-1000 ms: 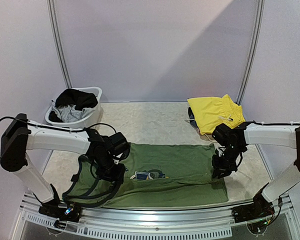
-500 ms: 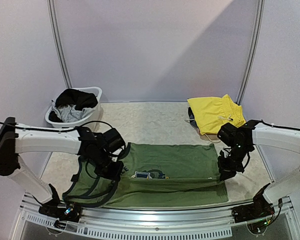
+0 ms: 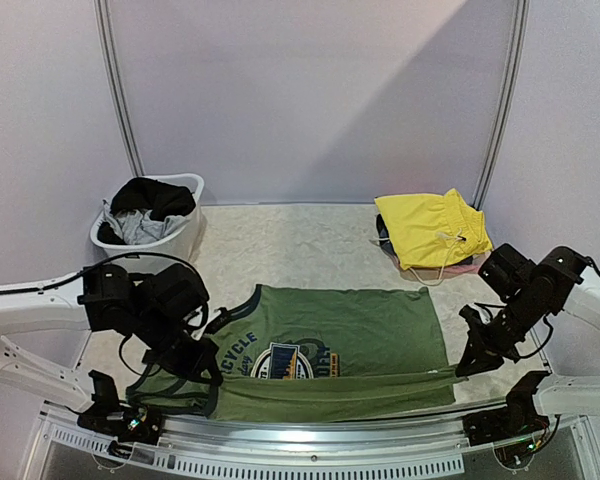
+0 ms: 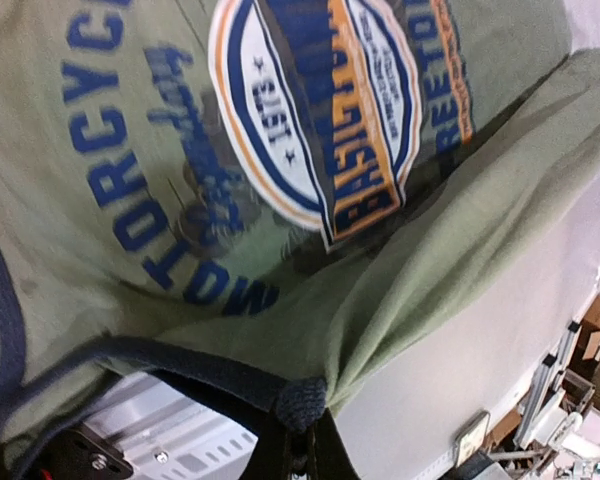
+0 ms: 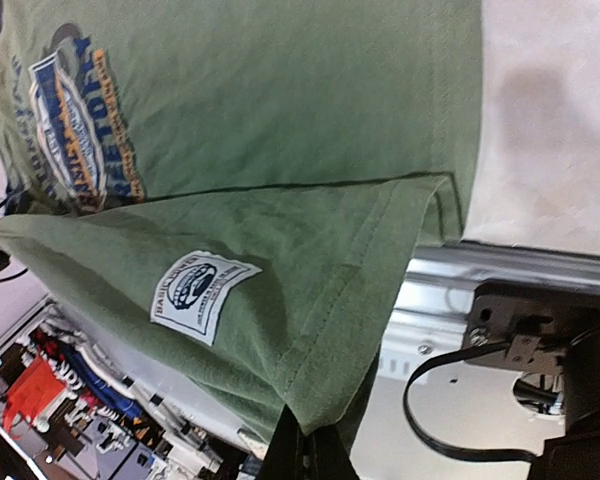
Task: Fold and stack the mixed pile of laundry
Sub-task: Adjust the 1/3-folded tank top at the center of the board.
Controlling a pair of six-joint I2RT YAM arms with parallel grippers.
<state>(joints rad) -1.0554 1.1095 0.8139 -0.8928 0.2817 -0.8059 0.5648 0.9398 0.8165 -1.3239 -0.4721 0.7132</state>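
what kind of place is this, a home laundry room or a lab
Most likely a robotics lab booth, not a home: plain white panel walls, a left arm and right arm bolted to a metal rail, and staged laundry: a green T-shirt, a yellow garment, a white tub.

Lab booth: plain white partition walls [image 3: 310,100]

Olive-green cotton T-shirt [image 3: 365,320] with navy trim and a round blue, orange and white chest graphic, bright yellow soft garment [image 3: 430,228] with white drawstring, black and grey clothes [image 3: 155,198] in white plastic tub [image 3: 187,237], mottled beige tabletop [image 3: 300,245]
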